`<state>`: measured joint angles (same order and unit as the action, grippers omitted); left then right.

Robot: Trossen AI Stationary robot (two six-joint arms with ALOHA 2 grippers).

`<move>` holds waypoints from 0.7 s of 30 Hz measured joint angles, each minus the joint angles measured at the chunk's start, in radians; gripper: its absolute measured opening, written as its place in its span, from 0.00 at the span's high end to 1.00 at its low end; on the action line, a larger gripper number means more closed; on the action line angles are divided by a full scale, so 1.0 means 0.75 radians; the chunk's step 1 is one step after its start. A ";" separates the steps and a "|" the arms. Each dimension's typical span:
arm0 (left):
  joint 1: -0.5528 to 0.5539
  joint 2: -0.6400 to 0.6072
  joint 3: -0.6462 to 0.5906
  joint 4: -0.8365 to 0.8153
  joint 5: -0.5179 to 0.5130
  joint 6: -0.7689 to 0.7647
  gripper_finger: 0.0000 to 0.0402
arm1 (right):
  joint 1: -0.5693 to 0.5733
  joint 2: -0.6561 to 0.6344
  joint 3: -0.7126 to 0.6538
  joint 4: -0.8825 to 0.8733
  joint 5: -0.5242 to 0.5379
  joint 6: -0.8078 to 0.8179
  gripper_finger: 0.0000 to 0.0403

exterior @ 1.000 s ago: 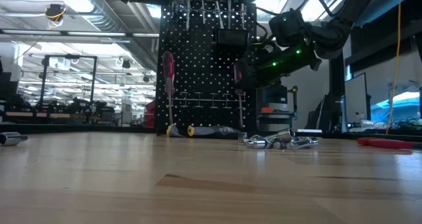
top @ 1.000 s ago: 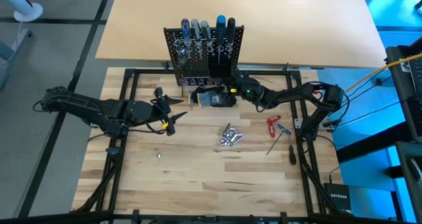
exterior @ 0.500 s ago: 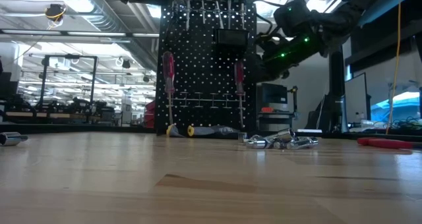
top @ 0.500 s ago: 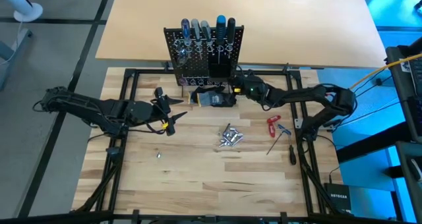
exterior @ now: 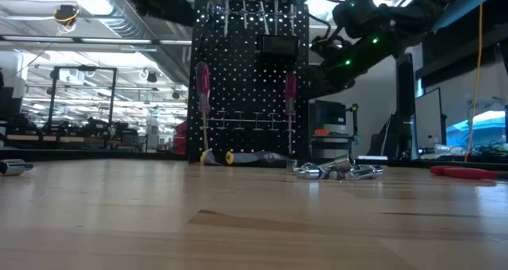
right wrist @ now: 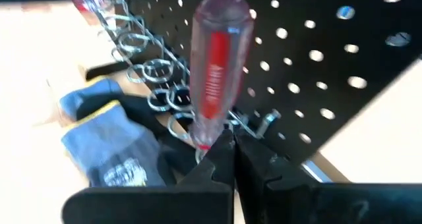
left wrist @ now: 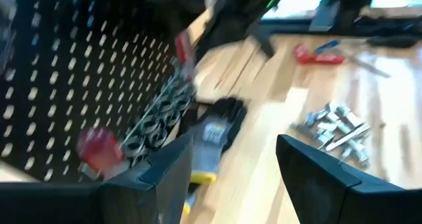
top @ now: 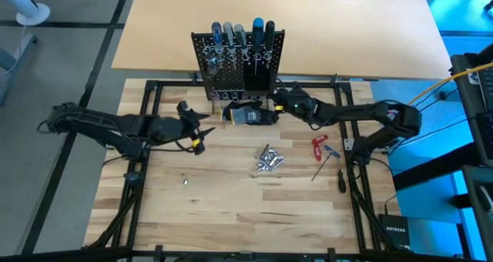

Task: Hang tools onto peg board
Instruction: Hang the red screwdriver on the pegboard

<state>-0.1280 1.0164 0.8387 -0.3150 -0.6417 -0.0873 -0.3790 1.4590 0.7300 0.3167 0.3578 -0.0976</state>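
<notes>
Two red-handled screwdrivers hang upright in the lower ring row of the peg board (exterior: 249, 79): one (exterior: 203, 87) near the board's left edge in the low view, the other (right wrist: 215, 79) at the right end of the row, straight ahead of the right tool (right wrist: 232, 159). That tool's fingers are pressed together with nothing between them; their tips sit just below the handle's lower end, and whether they touch it cannot be told. In the high view the right tool (top: 282, 102) is at the board's front right corner. More screwdrivers with black, blue and grey handles (top: 239, 33) stand along the board's top edge. A glove (top: 253, 115) lies on the desk (top: 231, 193) at the foot of the board, just beside the right tool. Nearer the front, well apart from both tools, lies a heap of silver bits (top: 268, 159), and to its right a pair of red-handled pliers (top: 319, 146), a blue screwdriver (top: 332, 149) and a black one (top: 340, 177). The left tool (top: 202, 132) hovers over the desk left of the glove, fingers (left wrist: 316, 168) spread and holding nothing, pointing toward the board. One small silver piece (top: 185, 181) lies alone in front of it.
</notes>
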 joint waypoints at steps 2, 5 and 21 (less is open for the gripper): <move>0.033 0.000 0.000 -0.071 -0.002 -0.071 0.48 | 0.000 -0.056 0.000 -0.098 0.018 -0.006 0.99; 0.083 -0.001 -0.043 -0.087 -0.004 -0.154 0.48 | 0.003 -0.153 0.000 -0.269 0.022 0.022 0.99; 0.487 0.193 -0.373 0.511 0.245 -0.065 0.48 | 0.164 -0.328 -0.252 -0.159 0.022 0.016 0.99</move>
<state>0.2373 1.1609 0.5587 0.0682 -0.4577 -0.1363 -0.2559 1.2129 0.5410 0.1976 0.3745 -0.0859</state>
